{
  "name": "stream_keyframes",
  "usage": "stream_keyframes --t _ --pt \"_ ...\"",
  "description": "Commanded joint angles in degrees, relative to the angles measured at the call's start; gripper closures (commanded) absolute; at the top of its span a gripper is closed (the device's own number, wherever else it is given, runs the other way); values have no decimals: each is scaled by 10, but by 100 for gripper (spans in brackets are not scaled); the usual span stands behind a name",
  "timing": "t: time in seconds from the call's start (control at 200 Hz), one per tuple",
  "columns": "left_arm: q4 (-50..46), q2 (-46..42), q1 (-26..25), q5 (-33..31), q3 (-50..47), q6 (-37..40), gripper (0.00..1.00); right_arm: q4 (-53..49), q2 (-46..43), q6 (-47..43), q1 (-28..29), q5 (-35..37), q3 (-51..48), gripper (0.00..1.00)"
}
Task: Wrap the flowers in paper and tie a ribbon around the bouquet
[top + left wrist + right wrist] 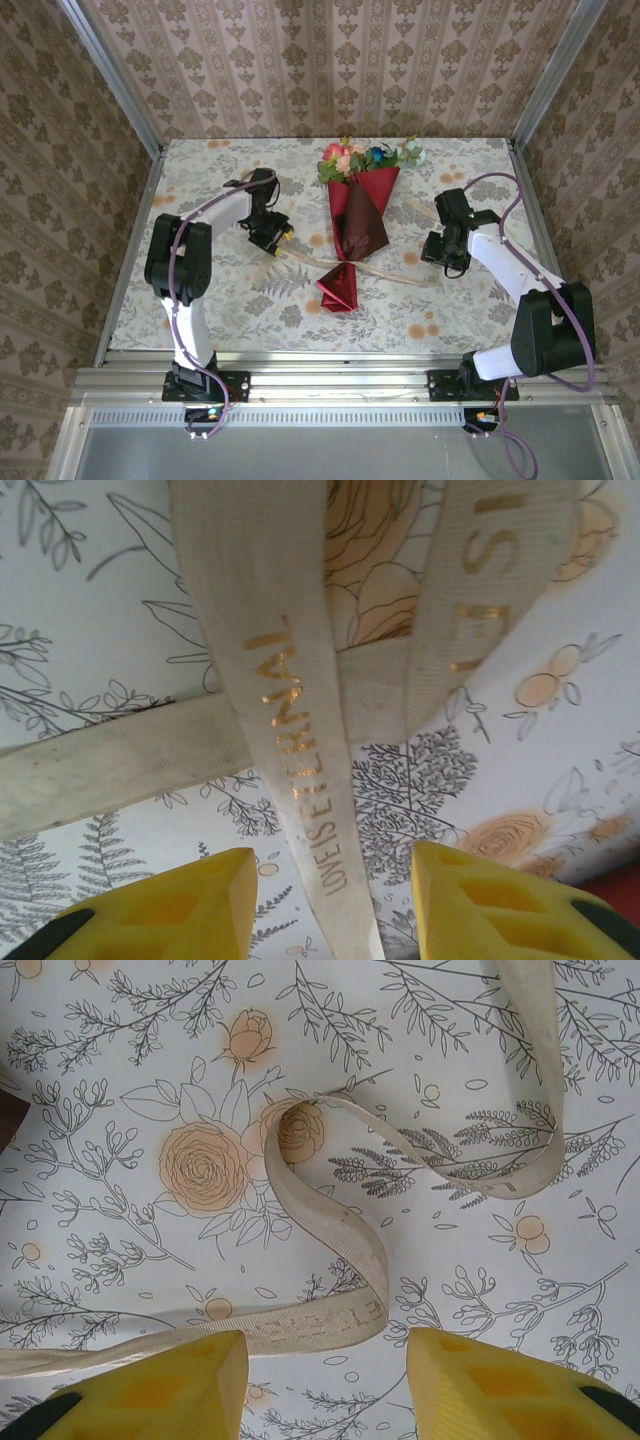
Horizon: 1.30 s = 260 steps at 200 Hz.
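The bouquet (357, 210) lies in the middle of the table. Its flowers (365, 158) stick out of the far end of a red and maroon paper (362, 228) cone, whose narrow tip is folded over. The cream ribbon (400, 274) runs across the table near that narrow end. My left gripper (274, 240) is left of the cone. In the left wrist view it (332, 868) is open, with a lettered length of ribbon (300, 730) hanging between its yellow fingers. My right gripper (438, 250) is right of the cone. In the right wrist view it (328, 1348) is open just behind a curled ribbon (320, 1326) loop lying flat.
A floral-print tablecloth (200, 300) covers the table. Patterned walls and metal posts enclose it on three sides. There is open cloth near the front edge and in the far corners.
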Motion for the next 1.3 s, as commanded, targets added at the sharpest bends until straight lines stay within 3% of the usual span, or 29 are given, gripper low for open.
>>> stream_keyframes --t 0.0,0.21,0.335,0.39,0.65,0.945,1.08,1.18,1.255,1.295 --pt "-24 32 -2 -15 26 -20 59 -9 -26 12 5 -7 -10 53" --pt "-51 55 -10 -29 46 -3 68 -10 -27 12 5 -5 -13 53" --pt "-45 66 -13 -23 49 -3 94 -9 -24 15 6 -6 -11 53" --pt "-45 62 -16 -27 51 -4 100 -10 -22 14 7 -6 -10 53" --pt "-116 23 -42 -71 139 33 100 -7 -18 13 9 -5 -10 53" --pt "-196 135 -87 -60 313 116 100 -6 -12 15 10 -6 -11 54" --pt "-179 174 -91 -38 341 128 100 -7 -14 17 11 -6 -16 53" --pt "-148 192 -91 -29 351 143 89 -7 -17 17 10 -6 -18 53" --pt "-120 199 -88 -1 352 152 62 -8 -18 18 11 -6 -18 53" --pt "-120 196 -86 1 355 153 53 -8 -19 16 10 -6 -17 53"
